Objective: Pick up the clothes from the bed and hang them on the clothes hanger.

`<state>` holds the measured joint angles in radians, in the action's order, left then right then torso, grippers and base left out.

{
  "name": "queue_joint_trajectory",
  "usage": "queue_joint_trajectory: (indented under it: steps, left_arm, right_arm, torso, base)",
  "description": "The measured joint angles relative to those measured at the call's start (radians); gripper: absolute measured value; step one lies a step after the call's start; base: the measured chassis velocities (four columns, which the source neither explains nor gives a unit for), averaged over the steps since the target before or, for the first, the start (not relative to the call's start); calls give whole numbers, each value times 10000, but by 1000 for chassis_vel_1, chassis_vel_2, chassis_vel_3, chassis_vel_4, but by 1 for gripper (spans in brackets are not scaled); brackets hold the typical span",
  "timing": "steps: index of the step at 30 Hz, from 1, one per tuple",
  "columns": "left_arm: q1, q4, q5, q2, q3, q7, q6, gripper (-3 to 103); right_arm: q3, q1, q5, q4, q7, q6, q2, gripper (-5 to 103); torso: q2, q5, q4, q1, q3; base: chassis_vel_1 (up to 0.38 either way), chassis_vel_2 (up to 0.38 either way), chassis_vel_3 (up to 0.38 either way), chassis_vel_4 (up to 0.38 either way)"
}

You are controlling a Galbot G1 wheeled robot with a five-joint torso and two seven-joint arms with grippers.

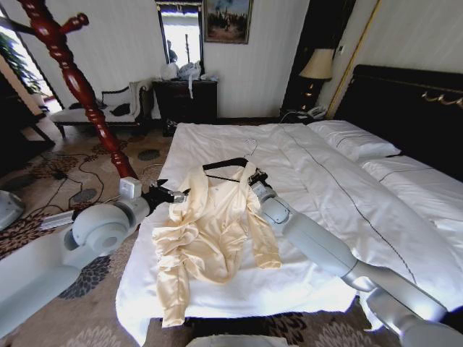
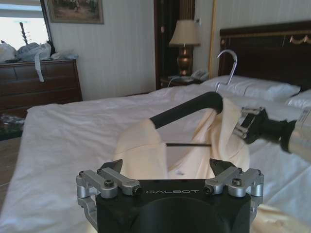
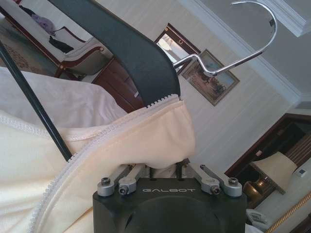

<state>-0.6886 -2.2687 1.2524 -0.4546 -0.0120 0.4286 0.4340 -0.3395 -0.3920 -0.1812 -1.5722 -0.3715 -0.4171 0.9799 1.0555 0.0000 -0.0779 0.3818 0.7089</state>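
Note:
The cream-yellow clothes [image 1: 210, 231] lie spread on the bed [image 1: 340, 188], collar toward the far wall. The black clothes hanger [image 1: 224, 165] with its silver hook [image 1: 249, 148] rests at the collar. Both of its arms are tucked under the fabric. My right gripper [image 1: 255, 178] is shut on the shoulder cloth where it covers the hanger's end [image 3: 160, 167]; it also appears in the left wrist view [image 2: 245, 124]. My left gripper [image 1: 179, 195] is at the opposite shoulder edge, open, with the top just beyond its fingers [image 2: 167, 167].
A dark-red wooden coat stand [image 1: 79, 87] rises beside the bed on my left, with cables on the patterned carpet [image 1: 65, 173] around it. A dresser [image 1: 184, 97], a chaise [image 1: 101, 108] and a bedside lamp [image 1: 316, 65] stand along the far wall. Pillows [image 1: 354, 137] lie by the dark headboard.

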Motion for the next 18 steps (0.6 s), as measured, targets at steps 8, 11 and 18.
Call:
queue_joint_trajectory:
  steps: [8, 11, 18]
  left_arm:
    - [110, 658, -793, -970, 947, 842, -414, 101]
    - [255, 898, -1226, -1184, 1167, 967, -367, 98]
    - [540, 1558, -1506, -1673, 1489, 1236, -242, 97]
  right_arm:
    - [-154, 224, 199, 120, 29, 45, 186, 22]
    - [-219, 289, 465, 148, 115, 154, 228, 22]
    - [-364, 546, 685, 110, 174, 288, 335, 22]
  torso:
    - [0, 1, 1, 0, 0]
    - [0, 0, 1, 1, 0]
    - [0, -1, 2, 1, 0]
  base:
    - [0, 0, 0, 0]
    - [0, 0, 0, 0]
    - [0, 0, 0, 0]
